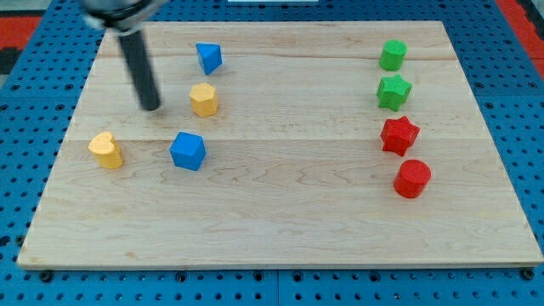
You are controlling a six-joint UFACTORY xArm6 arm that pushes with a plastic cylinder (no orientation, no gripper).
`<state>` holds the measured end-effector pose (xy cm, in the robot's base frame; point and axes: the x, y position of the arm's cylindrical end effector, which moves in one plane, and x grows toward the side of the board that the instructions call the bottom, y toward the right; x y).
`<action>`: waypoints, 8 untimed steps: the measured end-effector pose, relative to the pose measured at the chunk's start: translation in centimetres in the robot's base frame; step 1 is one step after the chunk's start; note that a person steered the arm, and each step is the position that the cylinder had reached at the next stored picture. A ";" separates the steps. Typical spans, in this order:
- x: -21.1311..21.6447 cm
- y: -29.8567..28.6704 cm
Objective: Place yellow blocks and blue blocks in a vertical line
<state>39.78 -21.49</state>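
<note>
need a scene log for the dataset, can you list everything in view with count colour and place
blue triangular block: 1, blue, upper left of the board
yellow hexagonal block: 1, yellow, just below the blue triangular one
blue cube: 1, blue, left half, below the hexagonal block
yellow heart block: 1, yellow, far left
green cylinder: 1, green, top of the right-hand column
green star: 1, green, below the cylinder
red star: 1, red, below the green star
red cylinder: 1, red, bottom of that column
wooden board: 1, light wood, on a blue pegboard
my tip: 1, dark rod, left of the yellow hexagonal block, touching no block
</note>
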 end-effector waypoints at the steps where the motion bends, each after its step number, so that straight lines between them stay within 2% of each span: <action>1: 4.1 -2.1; 2: 7.9 0.5; 4: 10.9 -5.2; 5: 11.6 1.6; 6: 12.2 5.4; 7: 14.7 5.0; 8: 15.1 5.3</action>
<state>54.91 -16.20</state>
